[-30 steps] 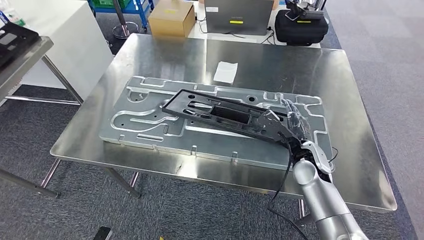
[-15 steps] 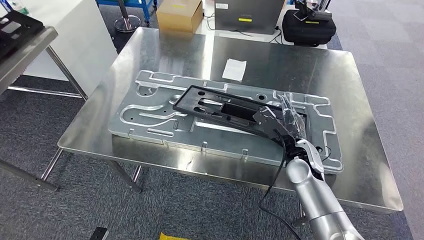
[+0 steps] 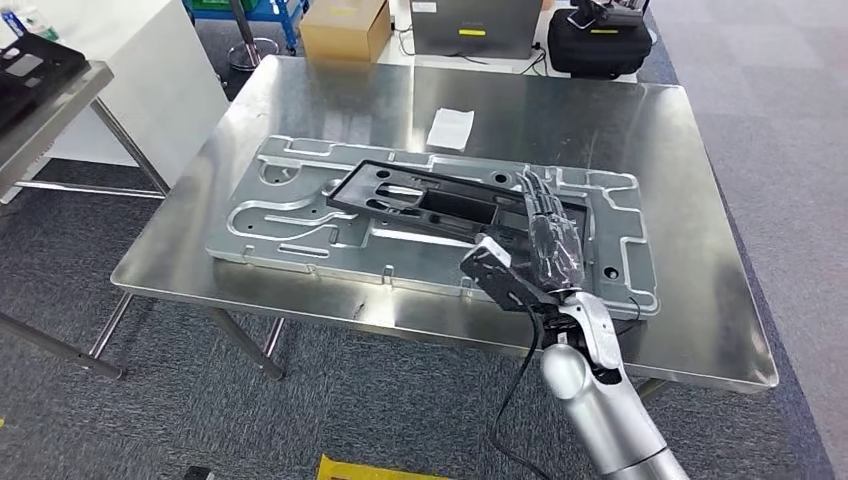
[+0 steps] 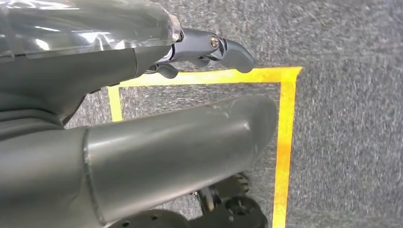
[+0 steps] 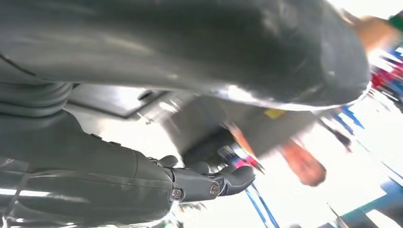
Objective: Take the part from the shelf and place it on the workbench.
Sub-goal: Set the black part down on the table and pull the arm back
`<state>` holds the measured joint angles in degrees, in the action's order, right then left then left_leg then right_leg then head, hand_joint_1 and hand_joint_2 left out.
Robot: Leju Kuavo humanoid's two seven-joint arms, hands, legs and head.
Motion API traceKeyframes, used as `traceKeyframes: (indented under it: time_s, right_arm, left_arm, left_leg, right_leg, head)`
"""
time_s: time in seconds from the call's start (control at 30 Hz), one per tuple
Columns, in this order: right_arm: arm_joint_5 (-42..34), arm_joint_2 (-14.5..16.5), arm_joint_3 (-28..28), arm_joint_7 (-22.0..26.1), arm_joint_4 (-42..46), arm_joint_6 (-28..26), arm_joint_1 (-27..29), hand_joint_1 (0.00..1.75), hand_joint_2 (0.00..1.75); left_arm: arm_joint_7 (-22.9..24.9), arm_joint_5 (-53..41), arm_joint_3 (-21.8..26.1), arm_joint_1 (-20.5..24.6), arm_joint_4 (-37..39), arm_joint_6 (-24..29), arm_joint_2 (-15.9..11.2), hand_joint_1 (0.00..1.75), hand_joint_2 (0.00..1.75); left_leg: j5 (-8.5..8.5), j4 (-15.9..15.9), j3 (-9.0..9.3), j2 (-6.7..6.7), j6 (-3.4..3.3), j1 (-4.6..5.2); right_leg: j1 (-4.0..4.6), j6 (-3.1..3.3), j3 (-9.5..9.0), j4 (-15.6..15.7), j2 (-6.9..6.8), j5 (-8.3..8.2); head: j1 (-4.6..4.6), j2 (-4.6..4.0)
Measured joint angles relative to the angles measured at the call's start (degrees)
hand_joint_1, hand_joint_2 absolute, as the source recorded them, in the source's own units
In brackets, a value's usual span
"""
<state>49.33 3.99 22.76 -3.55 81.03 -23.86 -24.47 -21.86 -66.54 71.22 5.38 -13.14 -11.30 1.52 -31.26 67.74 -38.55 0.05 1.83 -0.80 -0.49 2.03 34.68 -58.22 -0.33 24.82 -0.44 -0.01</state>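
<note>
The long black plastic part (image 3: pixel 430 200) lies flat on the grooved aluminium fixture plate (image 3: pixel 290 215), which sits on the steel workbench (image 3: pixel 600 120). My right hand (image 3: pixel 545 245) hovers over the part's right end with straight fingers and the thumb spread to the side, holding nothing. In the right wrist view its dark fingers (image 5: pixel 214 183) stand well apart from the thick thumb (image 5: pixel 190 47). My left hand (image 4: pixel 142 95) hangs beside my body over the carpet, thumb and fingers (image 4: pixel 223 47) apart and nothing in it.
A white paper slip (image 3: pixel 450 128) lies behind the plate. Past the bench stand a cardboard box (image 3: pixel 345 28), a grey case (image 3: pixel 475 25) and a black bag (image 3: pixel 598 45). A side table (image 3: pixel 60 95) is at the left. Yellow floor tape (image 4: pixel 285 142) lies below my left hand.
My right hand has lifted off the part's right end and drawn back a little. The part rests flat on the plate. The camera has shifted slightly.
</note>
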Motion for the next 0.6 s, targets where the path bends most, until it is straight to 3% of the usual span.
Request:
traceKeyframes:
  time_s: [0.07, 0.1, 0.13, 0.23, 0.27, 0.37, 0.4, 0.43, 0.53, 0.57, 0.6]
  right_arm:
    - [1.0, 0.5, 1.1, 2.1, 3.6, -3.4, 3.1, 0.0, 0.0]
    - [1.2, 0.7, 1.6, 2.8, 5.3, -4.6, 4.7, 0.0, 0.0]
    - [1.3, 0.9, 2.1, 3.2, 6.8, -5.3, 6.0, 0.0, 0.0]
    - [1.4, 1.0, 3.0, 5.2, 11.3, -8.1, 9.3, 0.0, 0.0]
    - [1.5, 1.0, 3.4, 6.3, 13.2, -9.5, 10.7, 0.0, 0.44]
    - [1.6, 0.9, 4.7, 9.1, 18.3, -12.8, 15.9, 0.0, 1.75]
    - [1.9, 0.9, 5.1, 10.1, 20.0, -13.6, 17.9, 0.0, 1.75]
    - [2.2, 0.8, 5.5, 11.3, 21.8, -14.4, 20.2, 0.0, 1.75]
    - [3.7, 1.0, 6.1, 17.2, 27.4, -15.7, 28.4, 0.0, 1.75]
    - [4.0, 1.1, 6.1, 19.3, 29.0, -15.8, 31.3, 0.0, 1.75]
    - [4.2, 1.3, 6.0, 20.9, 30.3, -15.8, 33.6, 0.0, 1.75]
  left_arm:
    - [-0.1, 0.4, 0.4, -0.1, 0.0, 0.2, 0.1, 0.0, 0.0]
    - [-0.1, 0.4, 0.5, -0.2, 0.0, 0.3, 0.2, 0.0, 0.0]
    - [-0.1, 0.5, 0.6, -0.3, 0.0, 0.4, 0.2, 0.0, 0.0]
    - [-0.2, 1.0, 0.8, -0.1, 0.0, 0.8, 0.3, 0.0, 0.0]
    - [-0.2, 1.2, 1.0, -0.1, 0.0, 0.9, 0.4, 0.0, 0.0]
    - [-0.3, 1.9, 1.7, -0.5, 0.0, 1.2, 0.7, 0.0, 0.0]
    - [-0.3, 2.1, 1.9, -0.6, 0.0, 1.3, 0.9, 0.0, 0.0]
    - [-0.4, 2.4, 2.2, -0.7, 0.0, 1.4, 1.0, 0.0, 0.0]
    - [-0.4, 3.3, 3.1, -0.9, 0.0, 1.9, 1.6, 0.0, 0.0]
    - [-0.4, 3.5, 3.4, -1.0, 0.0, 2.1, 1.7, 0.0, 0.0]
    - [-0.4, 3.7, 3.6, -1.1, 0.0, 2.2, 1.9, 0.0, 0.0]
  left_leg:
    - [-3.45, 6.0, -1.01, 0.01, 0.34, -0.01]
    - [-3.62, 6.2, -0.17, 0.01, 0.38, -0.01]
    - [-2.84, 4.2, 1.82, 0.01, 0.34, -0.02]
    - [0.07, -7.3, 9.61, -0.18, -0.34, 0.16]
    - [0.46, -9.3, 10.7, -0.28, -0.69, 0.3]
    - [1.64, -9.8, 10.24, -0.23, -1.88, 0.51]
    - [2.26, -9.9, 9.9, -0.1, -2.35, 0.41]
    - [2.93, -10.1, 9.41, 0.05, -2.88, 0.29]
    - [4.63, -10.1, 7.38, 0.21, -3.81, 0.24]
    - [5.11, -10.0, 6.62, 0.24, -3.78, 0.26]
    - [5.57, -9.8, 5.82, 0.31, -3.69, 0.27]
  right_leg:
    - [0.13, 0.06, 1.19, -0.2, -0.21, -0.79]
    - [0.17, 0.01, 1.82, -0.3, -0.27, -1.18]
    - [0.17, -0.08, 2.44, -0.5, -0.29, -1.57]
    - [0.3, -0.78, 3.73, -0.9, -0.23, -2.74]
    - [0.36, -1.11, 3.86, -0.9, -0.26, -3.12]
    - [0.3, -2.03, 4.01, -0.6, -0.25, -4.12]
    - [0.25, -2.36, 4.32, -1.0, -0.1, -3.37]
    - [0.21, -2.68, 4.83, -2.3, 0.07, -1.54]
    - [0.1, -3.43, 6.94, -11.8, 0.31, 7.19]
    - [0.09, -3.57, 7.12, -14.8, 0.31, 8.59]
    - [0.08, -3.63, 6.59, -16.3, 0.31, 8.62]
  head:
    - [-0.07, 0.0]
    - [-0.08, 0.01]
    - [-0.09, 0.01]
    - [-0.01, 0.01]
    - [0.08, 0.01]
    - [0.29, 0.0]
    - [0.34, 0.0]
    - [0.45, 0.0]
    - [0.73, 0.01]
    - [0.73, 0.01]
    - [0.73, 0.01]
